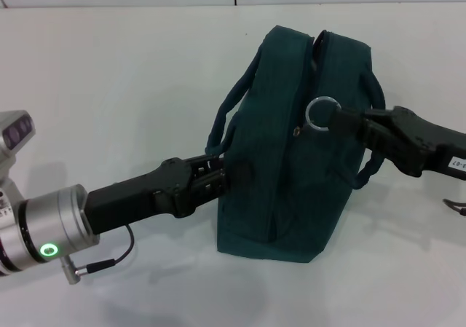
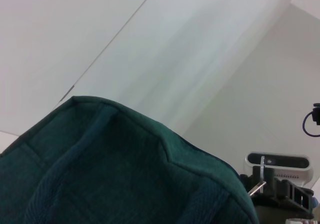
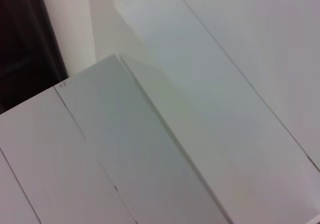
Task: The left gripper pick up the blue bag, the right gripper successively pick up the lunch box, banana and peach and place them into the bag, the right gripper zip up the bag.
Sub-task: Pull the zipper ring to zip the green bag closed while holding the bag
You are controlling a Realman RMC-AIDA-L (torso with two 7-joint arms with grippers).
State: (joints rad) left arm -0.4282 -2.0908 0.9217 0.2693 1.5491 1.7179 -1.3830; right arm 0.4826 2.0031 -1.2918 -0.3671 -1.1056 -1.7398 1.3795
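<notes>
**Zip stage, food out of sight**

Head view: bag (image 1: 291, 152) stands centre on counter (image 1: 109, 87). Left gripper (image 1: 218, 181) is part open at its side, right gripper (image 1: 349, 121) closed on zipper ring (image 1: 322, 113). Likely packing done, zipping underway.
Left wrist: bag lower left.
Right wrist: nothing task-related.

Teal bag (image 2: 115, 174), metal ring (image 2: 261, 169) beside
</notes>
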